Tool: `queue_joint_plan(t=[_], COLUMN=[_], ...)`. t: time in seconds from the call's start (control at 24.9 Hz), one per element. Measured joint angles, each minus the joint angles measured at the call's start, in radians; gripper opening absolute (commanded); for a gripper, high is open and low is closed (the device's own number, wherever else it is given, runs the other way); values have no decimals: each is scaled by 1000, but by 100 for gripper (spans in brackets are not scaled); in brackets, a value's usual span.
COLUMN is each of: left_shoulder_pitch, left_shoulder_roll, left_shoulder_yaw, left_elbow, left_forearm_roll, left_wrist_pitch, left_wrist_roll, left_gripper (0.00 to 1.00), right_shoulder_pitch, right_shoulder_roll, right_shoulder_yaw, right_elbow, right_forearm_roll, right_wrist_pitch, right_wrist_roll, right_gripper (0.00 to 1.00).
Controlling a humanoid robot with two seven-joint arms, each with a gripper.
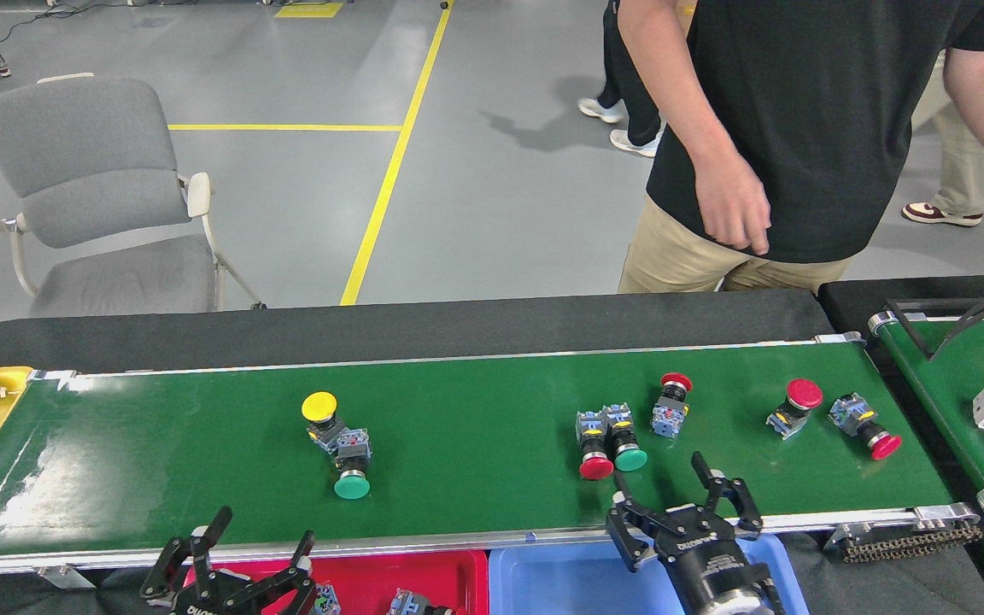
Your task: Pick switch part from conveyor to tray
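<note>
Seven switch parts lie on the conveyor, the long green belt across the middle of the frame: a yellow-capped one touching a green-capped one left of centre, a red-capped and green-capped pair side by side right of centre, a small red-capped one just above them, and two more red-capped ones toward the right end. The right gripper, low and right of centre, hangs over the belt's near edge just below that pair, its fingers spread wide and empty. The left gripper, at the lower left above the red tray, is likewise spread with nothing between its fingers. These parts look small, rigid and light, with smooth round caps that would likely roll or slip; the squarer grey-blue contact block behind the cap seems the surer place to pinch. The blue tray sits directly beneath the right arm.
</note>
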State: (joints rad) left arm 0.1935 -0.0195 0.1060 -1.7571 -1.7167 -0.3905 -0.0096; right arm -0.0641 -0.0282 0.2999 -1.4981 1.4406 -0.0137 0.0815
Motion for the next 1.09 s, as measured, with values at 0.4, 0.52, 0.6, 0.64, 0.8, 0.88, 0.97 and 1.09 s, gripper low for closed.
queue_joint_plan(t=[0.4,0.52,0.6,0.64,0.8,0.88,0.97,1.09], left_shoulder_pitch=[-159,-201,-237,-254,-282,-281,-270,-184], left_shoulder_roll=[-2,-2,-2,-2,-1,-1,3,21], left_shoulder_yaw=[8,36,45,46,49,50,50,50], left_elbow=[215,274,313,334,381,387,382,260], left_forearm_roll=[2,2,2,3,7,24,57,93], left_wrist_pitch=[33,43,76,101,154,158,159,54], left_wrist_roll=[-84,-87,-87,-87,-92,-91,-86,-60], left_gripper=[100,94,80,70,29,19,12,13], right_shoulder_pitch=[-150,-222,-255,-265,-274,-274,-271,-220], right_shoulder_roll=[102,157,174,174,166,164,160,133], right_shoulder_yaw=[87,94,101,111,151,153,153,158], right_elbow=[200,304,346,353,359,354,333,221], right_forearm_roll=[0,2,4,6,5,4,3,3], right_wrist_pitch=[-65,-65,-59,-57,-52,-50,-57,-104], right_wrist_roll=[26,27,27,27,27,28,31,32], right_gripper=[98,78,37,20,2,2,2,2])
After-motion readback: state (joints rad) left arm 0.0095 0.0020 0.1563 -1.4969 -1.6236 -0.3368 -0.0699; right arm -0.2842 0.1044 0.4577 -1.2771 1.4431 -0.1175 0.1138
